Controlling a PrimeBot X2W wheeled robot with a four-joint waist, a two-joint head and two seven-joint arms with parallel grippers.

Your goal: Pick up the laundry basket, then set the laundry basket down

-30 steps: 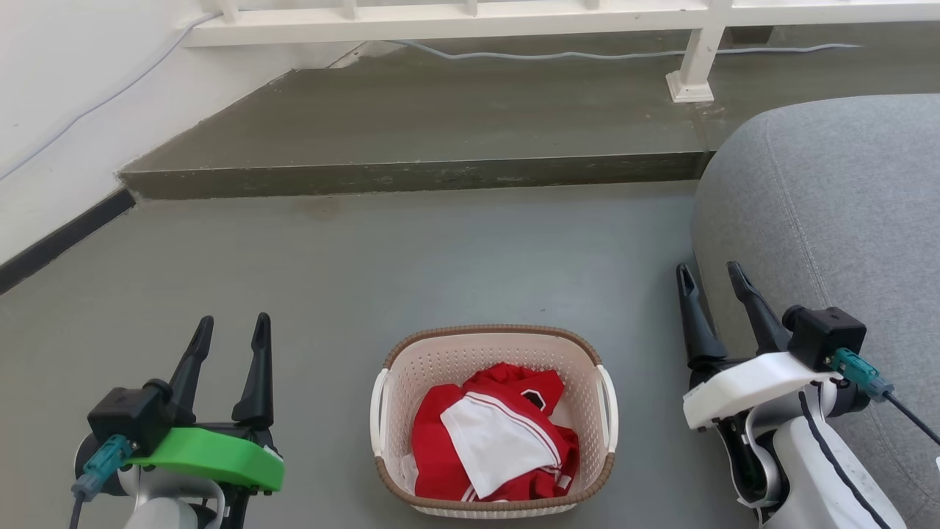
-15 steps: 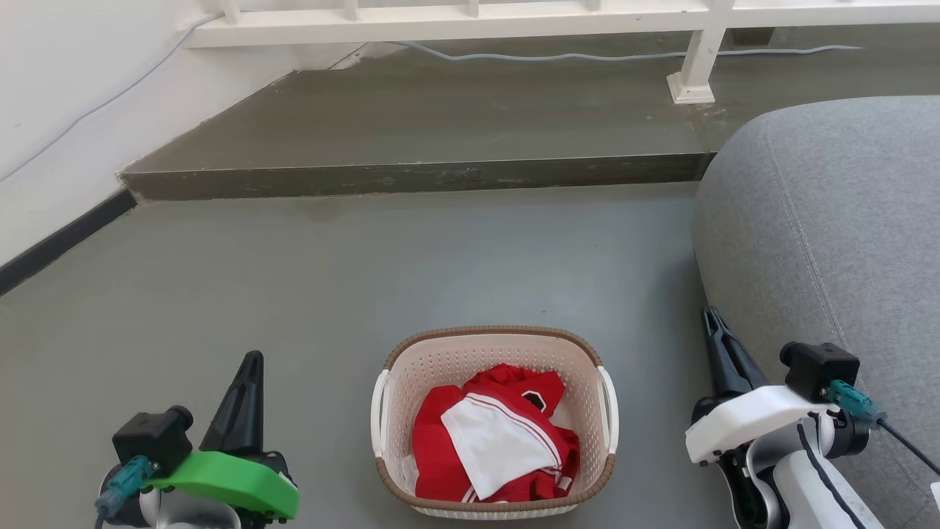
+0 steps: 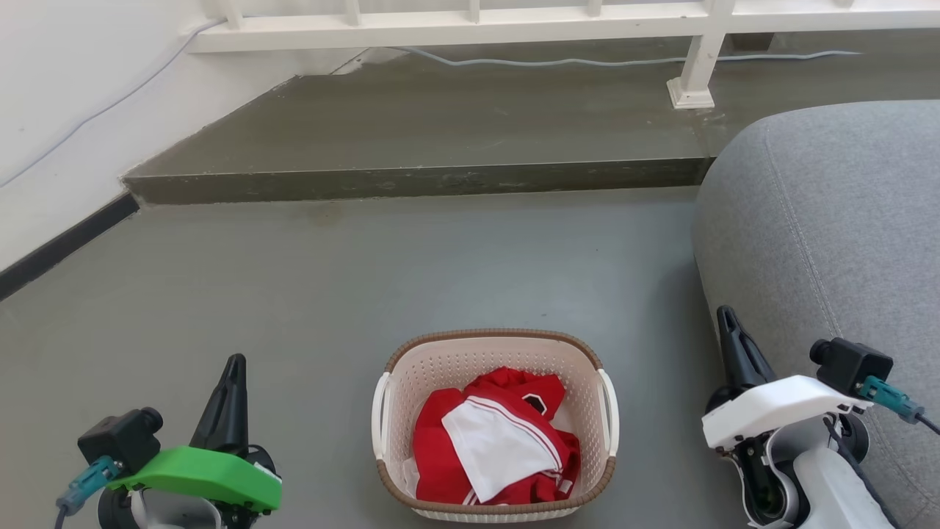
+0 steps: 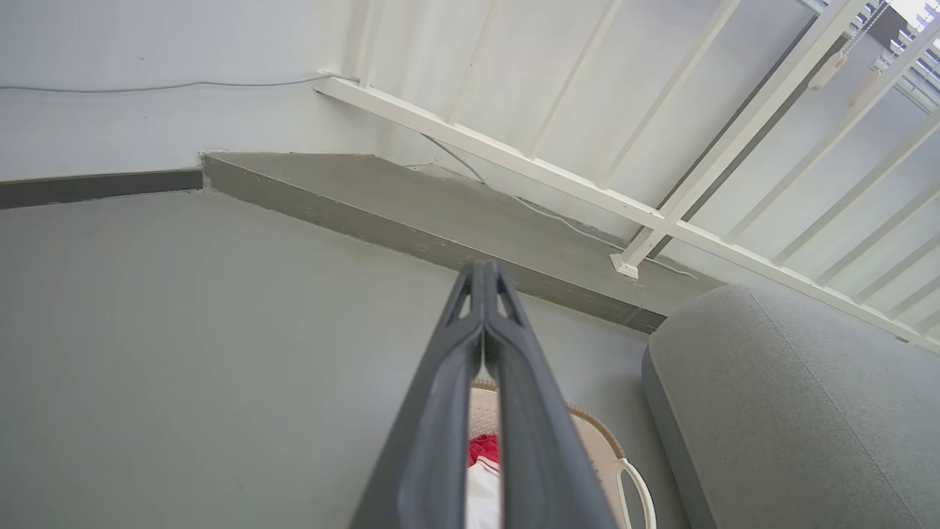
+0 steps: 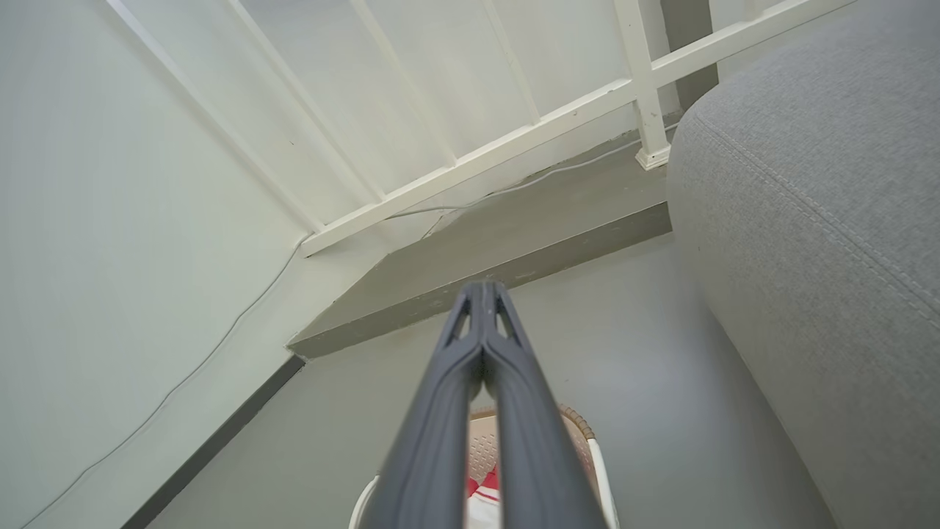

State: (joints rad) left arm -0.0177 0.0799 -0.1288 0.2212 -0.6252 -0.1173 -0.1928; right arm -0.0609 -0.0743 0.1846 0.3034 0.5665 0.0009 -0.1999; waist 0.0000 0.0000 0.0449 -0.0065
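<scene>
The laundry basket (image 3: 490, 334) sits on the grey floor (image 3: 367, 272), right in front of the robot. Red and white clothes (image 3: 492, 441) are piled inside it. The left gripper (image 3: 236, 361) is low down on the basket's left side, well apart from it. Its two dark fingers are pressed tight together. The right gripper (image 3: 727, 316) is on the basket's right side, also apart from it, and its fingers are pressed together too. Neither one touches the basket.

Here is what I think could go wrong. With the fingers together like that, they cannot pinch anything. If they come in at the basket this way, they may just poke it. It looks light, so it could slide across the floor.

The white handles (image 3: 378, 415) on the basket's two sides are thin and lie close to the walls. A finger could slip off one, or miss it and jab into the little holes.

If one gripper gets hold before the other, or lifts faster, the basket could tip. Then the clothes could tumble out.

The big grey sofa (image 3: 830, 242) is just to the right of the basket, very near the right gripper. There is not much room there, so that arm could bump or rub the sofa as it swings in.
</scene>
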